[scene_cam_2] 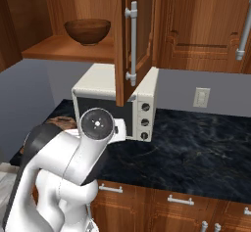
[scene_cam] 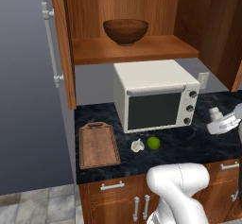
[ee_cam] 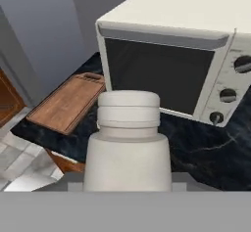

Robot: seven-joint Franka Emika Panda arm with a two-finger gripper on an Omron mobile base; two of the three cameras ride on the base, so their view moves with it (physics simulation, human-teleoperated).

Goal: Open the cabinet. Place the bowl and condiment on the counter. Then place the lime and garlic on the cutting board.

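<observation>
The upper cabinet stands open, its door [scene_cam: 64,43] swung to the left. On its shelf sits a dark wooden bowl [scene_cam: 125,30], which I also see as the bowl [scene_cam_2: 87,31]. A white condiment bottle [ee_cam: 128,143] with a ribbed cap sits right in front of the hand camera. My gripper [scene_cam: 227,123] is shut on this bottle [scene_cam: 216,119] above the counter, right of the microwave. A green lime [scene_cam: 153,142] and a white garlic bulb [scene_cam: 137,145] lie on the counter in front of the microwave. The wooden cutting board [scene_cam: 98,145] lies to their left.
A white microwave [scene_cam: 153,95] stands at the back of the dark marble counter [scene_cam_2: 196,152]. The right cabinet door [scene_cam_2: 130,40] hangs open over the microwave. An outlet [scene_cam_2: 201,97] is on the wall. Drawers with metal handles [scene_cam: 112,186] run below the counter.
</observation>
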